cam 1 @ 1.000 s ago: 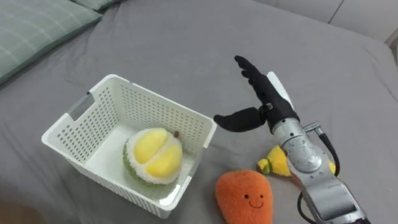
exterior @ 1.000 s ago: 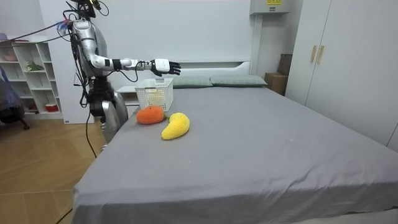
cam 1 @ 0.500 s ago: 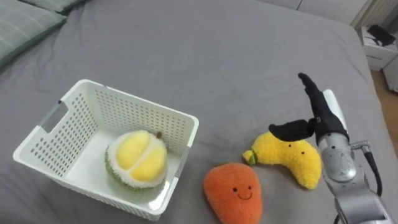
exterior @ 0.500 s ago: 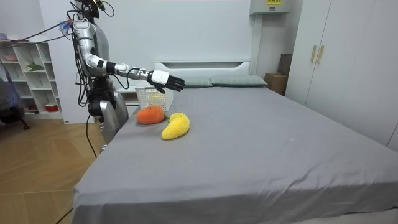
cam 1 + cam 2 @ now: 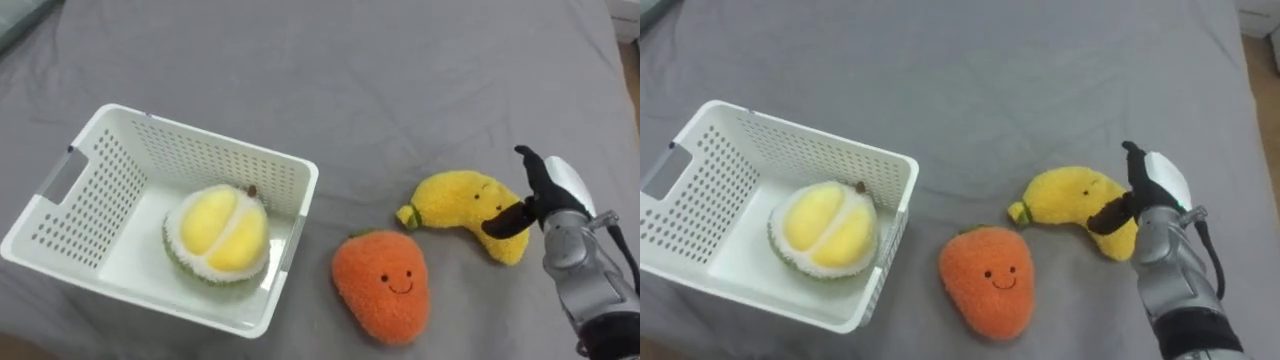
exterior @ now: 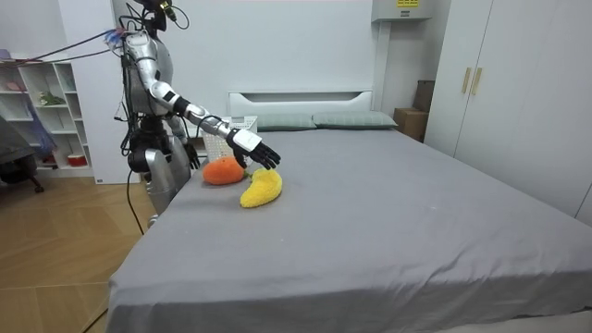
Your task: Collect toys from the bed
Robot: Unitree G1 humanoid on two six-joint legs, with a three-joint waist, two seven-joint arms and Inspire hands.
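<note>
Reaching for the banana toy

My right hand (image 5: 545,195) is open with straight fingers, thumb at one end of the banana toy (image 5: 460,205), gripping nothing. The banana lies on the bed (image 5: 350,80) beside the carrot toy (image 5: 385,285); the durian toy (image 5: 215,232) is in the basket (image 5: 200,135). I should centre over the banana's middle, wrap fully, then lift.

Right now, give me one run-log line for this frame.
right hand: open, thumb at banana toy | basket: durian toy inside | bed: carrot toy, banana toy loose | grasp: not yet
</note>
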